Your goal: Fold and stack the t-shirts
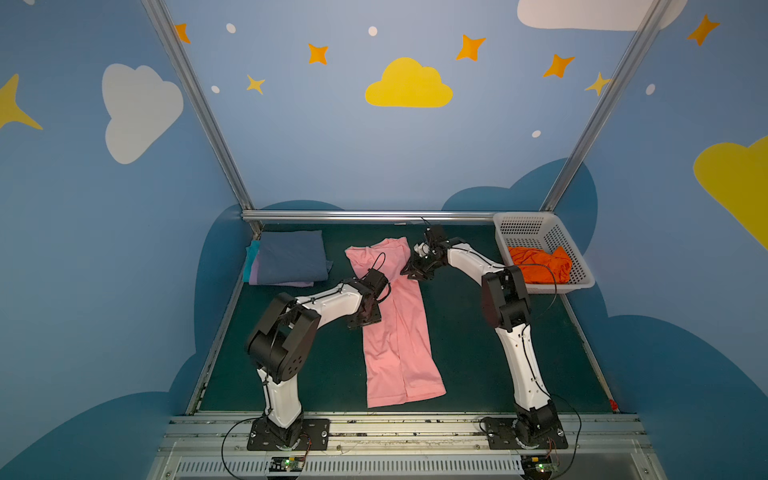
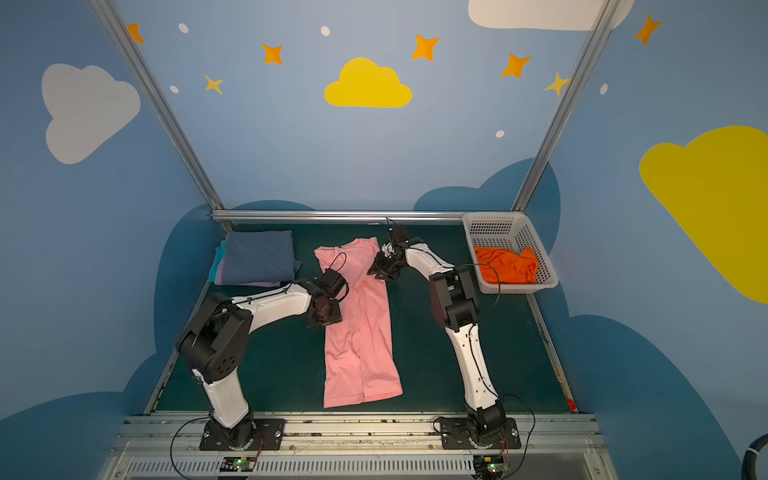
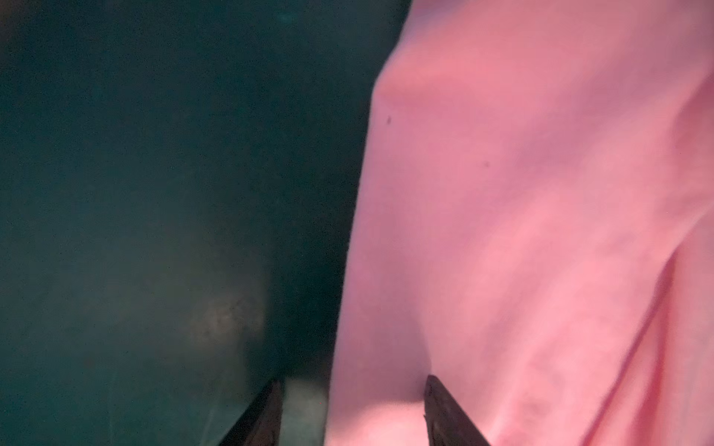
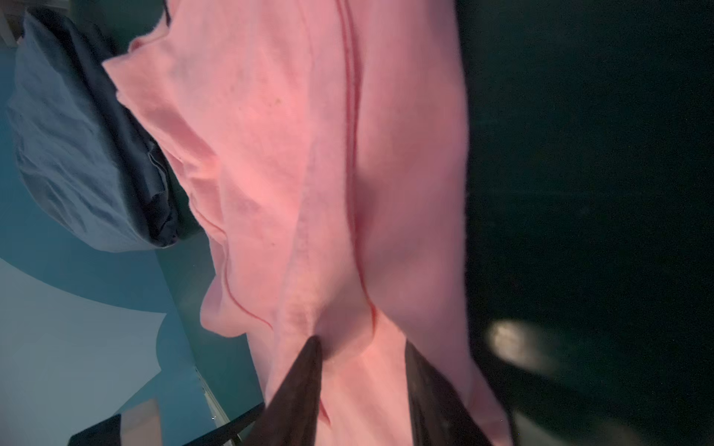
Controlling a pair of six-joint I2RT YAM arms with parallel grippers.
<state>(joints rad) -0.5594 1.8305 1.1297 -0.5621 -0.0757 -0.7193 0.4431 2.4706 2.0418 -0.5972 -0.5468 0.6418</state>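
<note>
A light pink t-shirt [image 1: 395, 328] [image 2: 359, 332] lies as a long narrow strip down the middle of the green table, neck end toward the back. My left gripper [image 1: 365, 318] [image 3: 352, 380] is open at its left edge; one finger [image 3: 444, 409] rests on the pink cloth, the other is over the mat. My right gripper [image 1: 413, 272] [image 4: 362, 340] is open low over the shirt's right edge near the shoulder, with pink fabric [image 4: 328, 173] under both fingers. A folded stack topped by a slate-blue shirt [image 1: 291, 255] [image 4: 77, 135] sits at the back left. An orange shirt [image 1: 540, 264] lies crumpled in the basket.
The white perforated basket [image 1: 523, 226] stands at the back right corner. Lavender and teal edges [image 1: 253, 266] show under the slate-blue shirt. A metal rail [image 1: 365, 216] bounds the table's back edge, and both arm bases sit on the front rail.
</note>
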